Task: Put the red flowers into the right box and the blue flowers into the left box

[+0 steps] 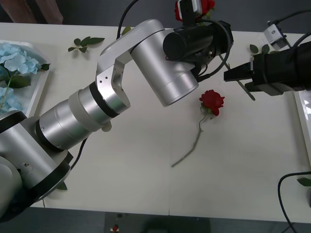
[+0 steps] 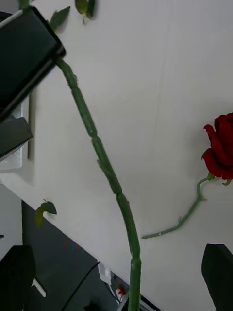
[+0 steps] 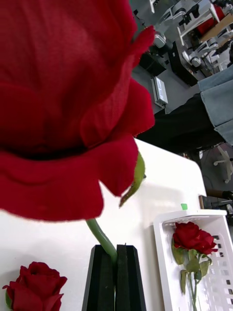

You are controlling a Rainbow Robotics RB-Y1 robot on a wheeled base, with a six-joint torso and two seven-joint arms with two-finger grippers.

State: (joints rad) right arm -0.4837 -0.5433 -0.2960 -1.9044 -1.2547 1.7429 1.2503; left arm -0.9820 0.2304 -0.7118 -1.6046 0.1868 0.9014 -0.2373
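Front view, near to far, clock directions from table centre.

Centre, slightly toward 3 o'clock: one of the red flowers, a loose rose point(image 1: 212, 102), lies flat on the white table point(image 1: 146, 160), stem trailing toward 6 o'clock, touching neither arm.

At 9 o'clock: the left box point(image 1: 38, 90) at the table edge, holding the blue flowers point(image 1: 17, 63) with green leaves.

At 3 o'clock: the right gripper point(image 1: 233, 75), black, reaching in from the right edge, held above the table. Right wrist view has its own two fingers apart at the corners; a long green stem point(image 2: 104, 163) passes between them without clear contact.

At 3–4 o'clock, table edge: rim of the right box point(image 1: 303, 116); left wrist view shows two roses point(image 3: 194, 238) lying inside it.

At 12–1 o'clock: the left gripper point(image 3: 115, 277), fingers pressed together, pinching the stem of a held rose point(image 3: 63, 107) just below the bloom.

Far edge, 11 o'clock: a loose leaf sprig point(image 1: 86, 42).
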